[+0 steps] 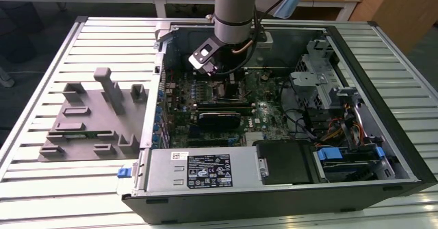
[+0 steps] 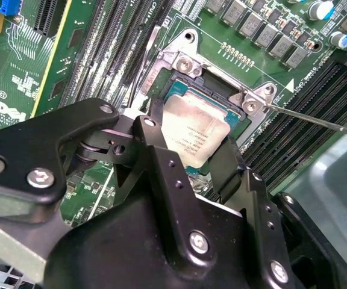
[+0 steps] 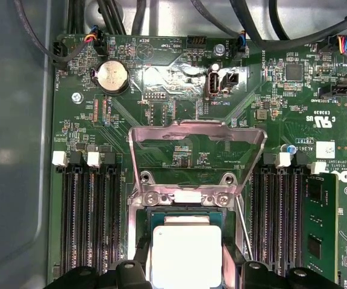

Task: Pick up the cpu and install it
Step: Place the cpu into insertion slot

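Observation:
The cpu [image 2: 191, 129], a silvery square chip, sits level over the dark metal-framed socket [image 2: 182, 63] on the green motherboard, at or just above its seat. My gripper [image 2: 188, 144] reaches down around it, one black finger [image 2: 152, 129] against one edge and the other against the opposite edge, shut on it. In the first wrist view the cpu [image 3: 185, 253] fills the socket opening below the hinge bar [image 3: 185, 197], with the gripper [image 3: 185, 274] straddling it. In the exterior view the gripper [image 1: 222, 75] hangs low inside the open computer case [image 1: 161, 85].
The socket's load plate [image 3: 194, 135] stands swung open, and its thin lever rod [image 2: 318, 120] sticks out beside the socket. Black memory slots [image 3: 89, 223] flank it, with a green memory stick [image 3: 318, 223] in one. A grey fixture block [image 1: 96, 121] lies at the exterior view's left.

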You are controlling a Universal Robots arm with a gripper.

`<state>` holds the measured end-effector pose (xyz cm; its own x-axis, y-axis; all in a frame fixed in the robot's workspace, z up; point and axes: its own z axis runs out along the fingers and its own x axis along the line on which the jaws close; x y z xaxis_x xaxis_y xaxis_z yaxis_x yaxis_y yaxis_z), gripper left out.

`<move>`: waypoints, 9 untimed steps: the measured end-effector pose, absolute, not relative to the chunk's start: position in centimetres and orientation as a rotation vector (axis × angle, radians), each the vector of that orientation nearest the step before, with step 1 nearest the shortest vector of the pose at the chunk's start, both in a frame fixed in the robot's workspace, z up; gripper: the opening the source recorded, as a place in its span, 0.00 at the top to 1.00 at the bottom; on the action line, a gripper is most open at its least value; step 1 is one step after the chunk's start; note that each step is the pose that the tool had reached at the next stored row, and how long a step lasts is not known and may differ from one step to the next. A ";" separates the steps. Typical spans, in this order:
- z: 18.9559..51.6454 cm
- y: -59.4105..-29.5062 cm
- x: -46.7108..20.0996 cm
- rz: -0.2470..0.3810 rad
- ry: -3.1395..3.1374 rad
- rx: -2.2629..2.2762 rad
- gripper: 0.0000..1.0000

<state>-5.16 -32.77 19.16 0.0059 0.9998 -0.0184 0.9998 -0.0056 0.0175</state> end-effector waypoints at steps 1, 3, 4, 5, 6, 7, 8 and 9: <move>19.2 -32.8 -5.2 -0.001 2.197 2.210 0.45; 19.2 -32.8 -5.2 -0.001 2.197 2.210 0.45; 19.2 -32.8 -5.2 -0.001 2.197 2.210 0.45; 19.1 -32.8 -5.2 -0.001 2.197 2.210 0.45; 19.2 -32.7 -5.2 -0.001 2.197 2.210 0.45; 19.2 -32.7 -5.2 -0.001 2.197 2.210 0.38; 19.2 -32.7 -5.2 -0.001 2.197 2.210 0.38; 19.2 -32.7 -5.2 -0.001 2.197 2.210 0.38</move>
<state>-5.19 -32.74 19.15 0.0060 0.9998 -0.0184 0.9998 -0.0056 0.0175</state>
